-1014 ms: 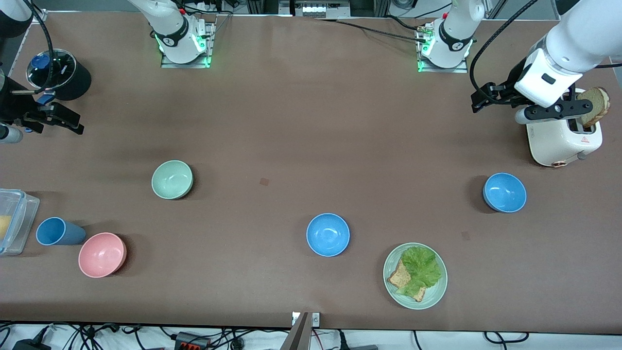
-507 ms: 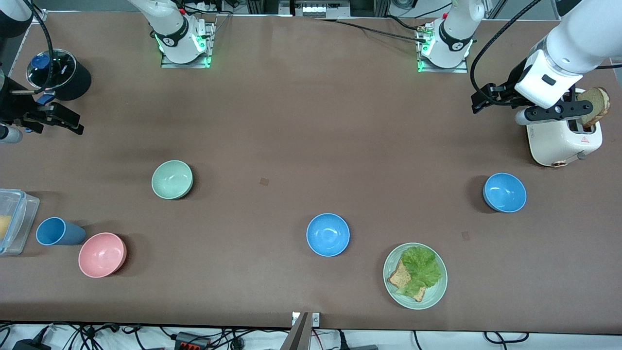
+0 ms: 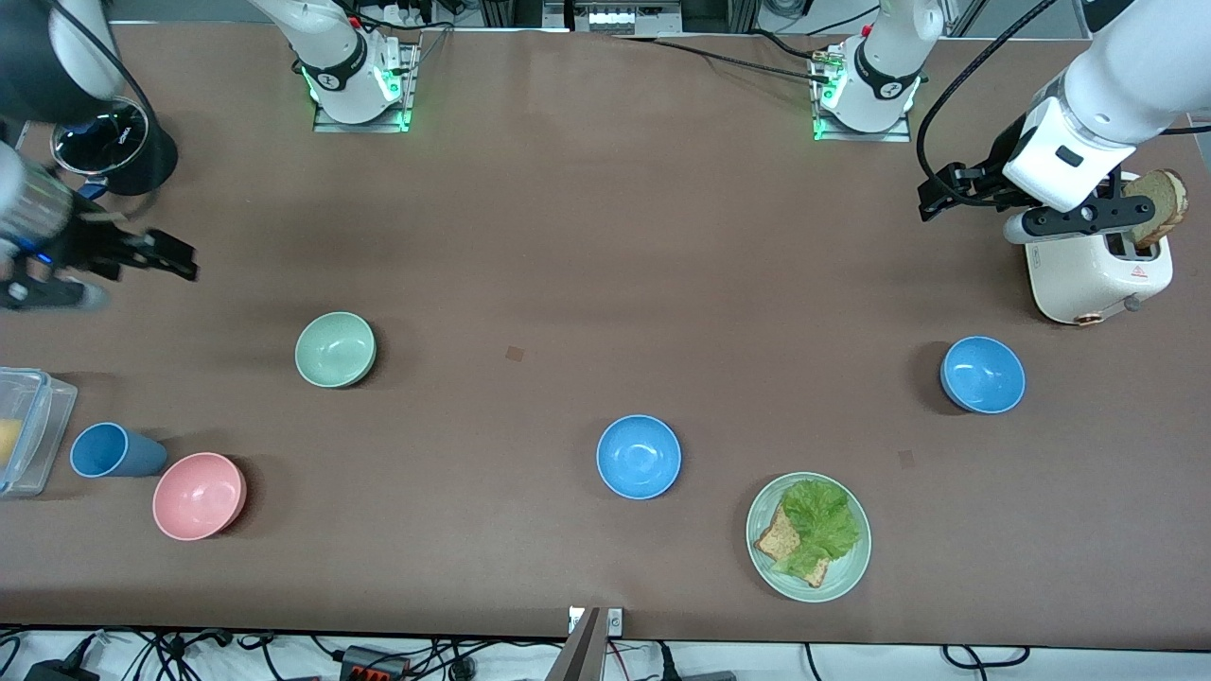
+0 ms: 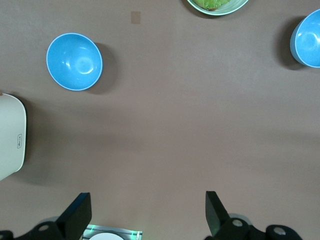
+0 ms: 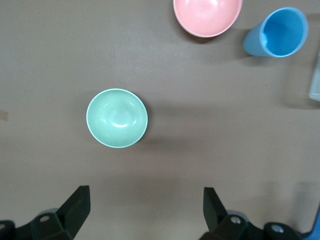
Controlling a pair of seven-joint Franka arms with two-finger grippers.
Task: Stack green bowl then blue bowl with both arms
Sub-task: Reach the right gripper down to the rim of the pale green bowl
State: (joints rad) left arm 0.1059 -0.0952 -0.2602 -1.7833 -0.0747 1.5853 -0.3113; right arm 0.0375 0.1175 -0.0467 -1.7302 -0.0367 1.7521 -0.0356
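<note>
Both sets of jaws stand wide apart and carry nothing. Green bowl (image 3: 335, 350) sits upright on the table (image 3: 587, 236) toward the right arm's end, rim up, round, so no long axis to line up with. Right gripper (image 3: 156, 255) hangs over bare table at roughly the bowl's ten o'clock in the front view; I judge it much the nearer arm, and the right wrist view shows the bowl just ahead of its open fingers (image 5: 75, 205). Two blue bowls: one (image 3: 639, 457) near mid-table, at the green bowl's four o'clock; the other (image 3: 983, 375) toward the left arm's end. Left gripper (image 3: 937, 194) hovers beside the toaster (image 3: 1097, 274), at the latter blue bowl's eleven o'clock, so that one is its likelier pick. Nothing stacked yet.
</note>
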